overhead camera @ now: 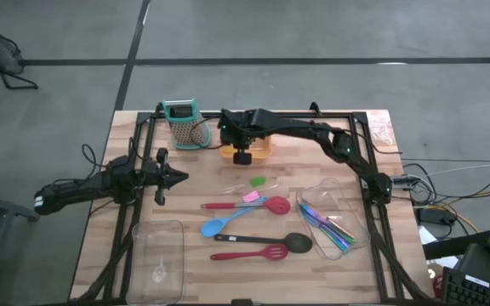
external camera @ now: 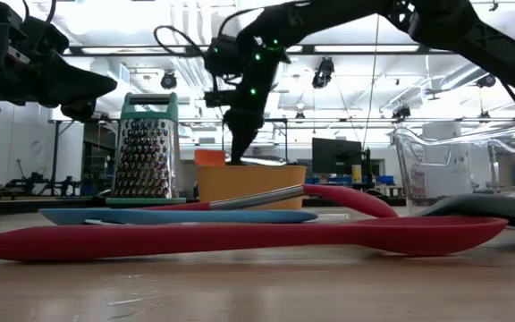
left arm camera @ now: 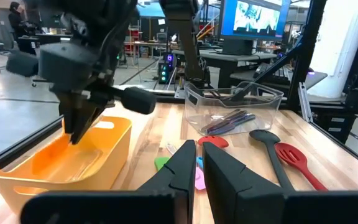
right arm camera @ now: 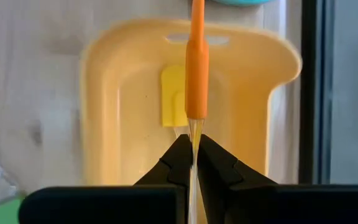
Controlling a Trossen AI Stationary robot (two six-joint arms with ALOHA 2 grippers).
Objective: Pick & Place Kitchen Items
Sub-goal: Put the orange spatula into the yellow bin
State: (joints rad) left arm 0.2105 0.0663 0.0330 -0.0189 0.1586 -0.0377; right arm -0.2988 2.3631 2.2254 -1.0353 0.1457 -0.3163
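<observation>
We see the right gripper (right arm camera: 192, 163) closed on an orange-headed utensil (right arm camera: 196, 68); below it lies the orange tray (right arm camera: 123, 112). The left gripper (left arm camera: 197, 163) is nearly closed, empty.

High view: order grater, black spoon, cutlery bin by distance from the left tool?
From the left tool:
1. Grater, back edge of the table, past the tool's tip.
2. Black spoon, front centre.
3. Cutlery bin, far right side, under the right arm.

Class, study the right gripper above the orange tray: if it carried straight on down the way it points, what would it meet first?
Most likely the orange tray floor: the right gripper, shut on the orange utensil, points straight down into it. A yellow piece lies nearby.
</observation>
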